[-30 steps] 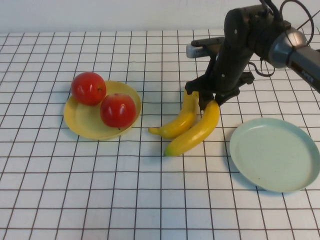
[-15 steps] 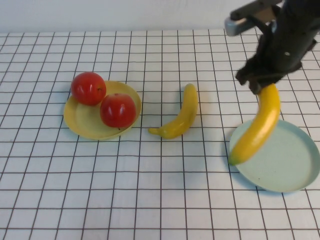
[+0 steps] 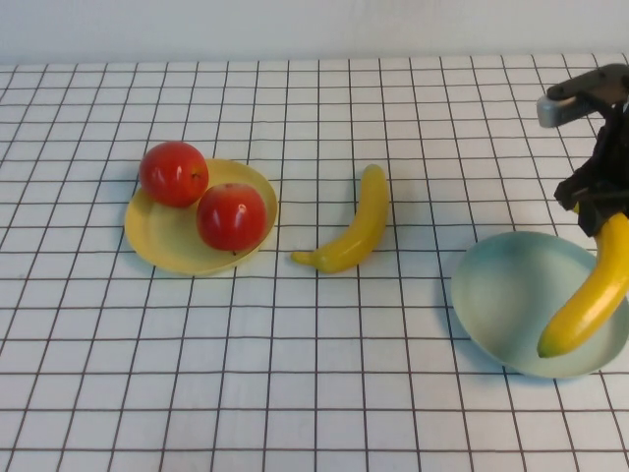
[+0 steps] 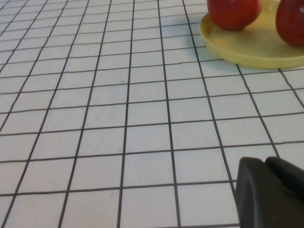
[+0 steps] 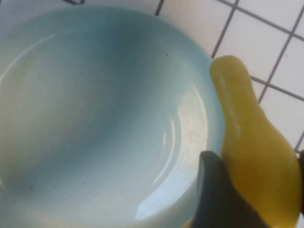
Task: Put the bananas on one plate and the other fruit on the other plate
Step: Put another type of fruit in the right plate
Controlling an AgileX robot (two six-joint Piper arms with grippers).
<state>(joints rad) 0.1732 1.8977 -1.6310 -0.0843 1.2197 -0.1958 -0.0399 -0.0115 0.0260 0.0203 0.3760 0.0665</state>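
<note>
Currently: checked tablecloth [image 3: 314, 393] covers the whole table. Pale blue-green plate [image 3: 501, 295] sits at the robot's right, near the table's edge; nothing rests flat in it. Yellow plate [image 3: 167, 246] sits well apart on the left, with two red apples on it, one [image 3: 173, 173] at its far left rim, the other [image 3: 232, 216] just beside it toward the middle, the pair touching or nearly so.

Right gripper [image 3: 601, 218] is at the right edge, above the far right side of the blue-green plate, jaws clamped on the top end of one banana [image 3: 587, 305]. That banana hangs down, tip over the plate's near right rim; can't tell if it touches. Second banana [image 3: 356, 226] lies on the cloth between the two plates.

Left gripper [image 4: 270, 192] hovers low over bare cloth near the yellow plate, jaws closed, holding nothing.
</note>
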